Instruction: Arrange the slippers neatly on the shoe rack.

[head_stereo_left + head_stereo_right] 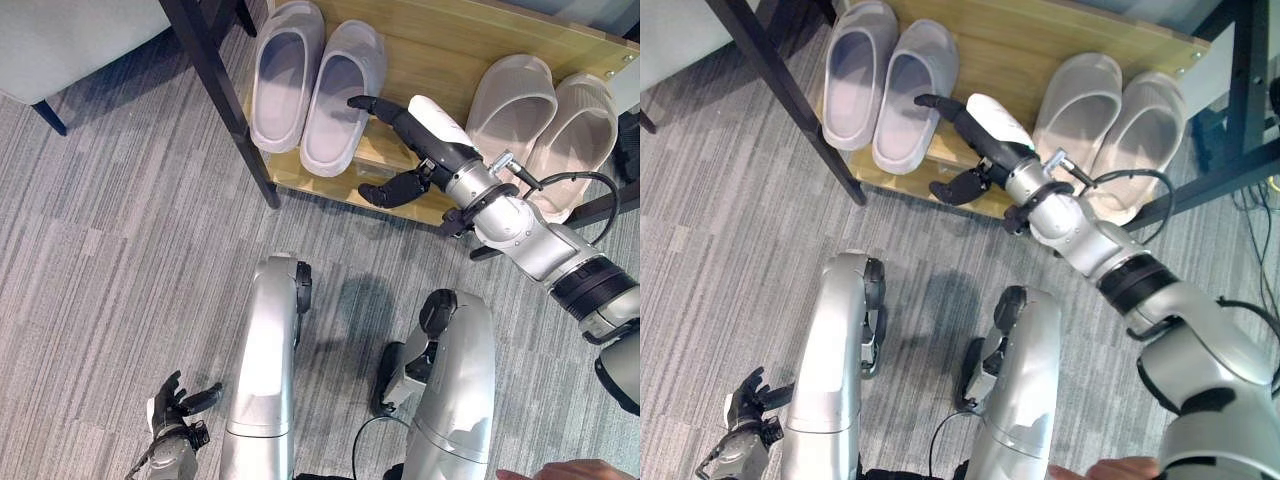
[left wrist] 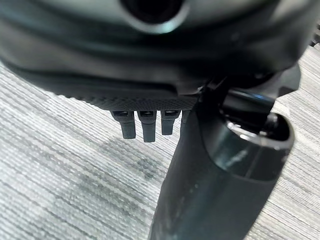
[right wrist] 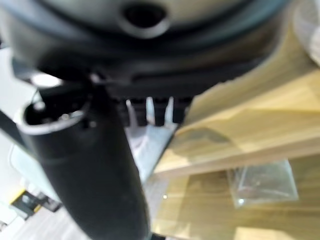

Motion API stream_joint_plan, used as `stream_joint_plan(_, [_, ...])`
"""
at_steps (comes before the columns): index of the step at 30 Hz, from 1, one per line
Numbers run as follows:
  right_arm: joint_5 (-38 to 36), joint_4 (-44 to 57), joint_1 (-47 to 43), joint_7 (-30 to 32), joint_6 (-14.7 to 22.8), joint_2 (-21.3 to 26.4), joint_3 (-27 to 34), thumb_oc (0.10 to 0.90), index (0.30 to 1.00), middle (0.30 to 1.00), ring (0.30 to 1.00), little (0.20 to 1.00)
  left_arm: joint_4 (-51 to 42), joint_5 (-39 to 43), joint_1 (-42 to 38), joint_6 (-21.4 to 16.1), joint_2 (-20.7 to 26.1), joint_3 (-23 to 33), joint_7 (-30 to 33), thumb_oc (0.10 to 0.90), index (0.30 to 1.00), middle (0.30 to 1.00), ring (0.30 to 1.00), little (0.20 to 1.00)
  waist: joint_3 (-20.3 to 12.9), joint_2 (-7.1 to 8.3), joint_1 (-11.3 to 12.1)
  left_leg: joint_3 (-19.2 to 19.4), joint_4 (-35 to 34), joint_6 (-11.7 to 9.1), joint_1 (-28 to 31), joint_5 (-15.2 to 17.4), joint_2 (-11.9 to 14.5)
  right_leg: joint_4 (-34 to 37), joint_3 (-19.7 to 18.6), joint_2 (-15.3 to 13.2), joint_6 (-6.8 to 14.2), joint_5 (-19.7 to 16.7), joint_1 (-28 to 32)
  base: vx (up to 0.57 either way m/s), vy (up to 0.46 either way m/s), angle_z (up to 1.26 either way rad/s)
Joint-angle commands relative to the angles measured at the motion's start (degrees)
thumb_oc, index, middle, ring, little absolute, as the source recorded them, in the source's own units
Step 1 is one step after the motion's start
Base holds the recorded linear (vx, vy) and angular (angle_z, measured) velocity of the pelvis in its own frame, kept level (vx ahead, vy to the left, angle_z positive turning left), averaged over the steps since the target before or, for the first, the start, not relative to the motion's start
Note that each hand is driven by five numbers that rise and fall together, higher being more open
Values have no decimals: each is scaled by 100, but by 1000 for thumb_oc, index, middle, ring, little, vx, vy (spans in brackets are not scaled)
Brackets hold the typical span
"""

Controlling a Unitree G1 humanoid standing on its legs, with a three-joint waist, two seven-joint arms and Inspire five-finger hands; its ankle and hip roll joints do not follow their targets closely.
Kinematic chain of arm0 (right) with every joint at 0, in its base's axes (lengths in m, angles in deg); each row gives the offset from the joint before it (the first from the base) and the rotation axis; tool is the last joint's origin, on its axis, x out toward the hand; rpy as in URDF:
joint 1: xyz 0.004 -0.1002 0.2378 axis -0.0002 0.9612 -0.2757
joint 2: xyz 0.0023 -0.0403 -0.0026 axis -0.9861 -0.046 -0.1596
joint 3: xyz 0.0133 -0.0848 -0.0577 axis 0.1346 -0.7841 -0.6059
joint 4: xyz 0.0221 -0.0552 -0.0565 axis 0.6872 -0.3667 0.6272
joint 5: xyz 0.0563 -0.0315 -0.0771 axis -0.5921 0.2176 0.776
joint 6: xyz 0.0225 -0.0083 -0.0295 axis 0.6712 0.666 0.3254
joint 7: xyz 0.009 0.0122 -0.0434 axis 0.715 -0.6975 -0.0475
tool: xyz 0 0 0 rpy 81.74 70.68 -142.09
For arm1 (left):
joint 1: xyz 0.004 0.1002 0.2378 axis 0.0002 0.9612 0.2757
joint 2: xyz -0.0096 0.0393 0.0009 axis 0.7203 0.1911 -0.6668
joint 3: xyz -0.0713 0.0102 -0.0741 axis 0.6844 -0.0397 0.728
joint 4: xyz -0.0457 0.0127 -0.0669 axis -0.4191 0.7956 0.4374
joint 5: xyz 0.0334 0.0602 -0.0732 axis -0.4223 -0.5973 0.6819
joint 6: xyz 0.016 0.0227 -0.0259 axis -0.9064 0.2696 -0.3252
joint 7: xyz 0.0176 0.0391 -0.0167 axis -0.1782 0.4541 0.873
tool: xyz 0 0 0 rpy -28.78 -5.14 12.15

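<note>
Smooth rounded slippers (image 1: pixel 315 85), wooden rack (image 1: pixel 440 50)

Grey striped carpet floor (image 1: pixel 120 270) covers most of the frame; at upper left stands a pale grey upholstered seat (image 1: pixel 70 40) on a dark leg, and a person's hand (image 1: pixel 565 470) shows at bottom right
</note>
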State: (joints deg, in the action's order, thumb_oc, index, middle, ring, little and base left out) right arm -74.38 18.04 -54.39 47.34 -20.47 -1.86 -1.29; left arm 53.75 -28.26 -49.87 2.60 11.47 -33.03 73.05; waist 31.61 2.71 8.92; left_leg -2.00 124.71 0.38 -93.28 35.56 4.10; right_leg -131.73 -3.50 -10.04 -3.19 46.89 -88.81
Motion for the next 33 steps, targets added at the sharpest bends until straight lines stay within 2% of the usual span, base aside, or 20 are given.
stream_joint_plan(1, [-87, 127, -1078, 339, 216, 113, 145, 800, 900, 900, 900, 900, -5, 192, 205, -260, 374, -397, 14, 800, 900, 900, 900, 900, -181, -137, 332, -225, 246, -15, 333, 729, 47, -17, -206, -93, -483, -291, -115, 0, 0, 0])
stream_joint_plan(13, [-239, -548, -1482, 391, 170, 30, -149, 800, 900, 900, 900, 900, 51, 290, 202, -245, 431, -475, -60, 800, 900, 900, 900, 900, -181, -185, 366, -216, 264, -27, 333, 729, 60, -46, -244, -92, -492, -282, -115, 0, 0, 0])
stream_joint_plan(15, [-483, -409, -1388, 428, 284, 5, -5, 800, 900, 900, 900, 900, 64, 300, 198, -257, 435, -467, -52, 800, 900, 900, 900, 900, -181, -197, 362, -218, 264, -28, 333, 729, 48, -31, -233, -95, -495, -274, -115, 0, 0, 0])
stream_joint_plan(23, [-782, 227, -1062, 273, 361, -175, 334, 800, 900, 900, 900, 900, 81, 309, 179, -250, 397, -402, -43, 800, 900, 900, 900, 900, -181, -178, 337, -199, 277, -22, 333, 722, 38, -33, -225, -73, -490, -287, -115, 0, 0, 0])
stream_joint_plan(33, [-648, 239, -1025, 348, 324, -291, 390, 800, 900, 900, 900, 900, 69, 298, 142, -246, 375, -427, -37, 800, 900, 900, 900, 900, -181, -174, 310, -168, 231, -21, 333, 700, 43, -20, -228, -71, -482, -294, -115, 0, 0, 0])
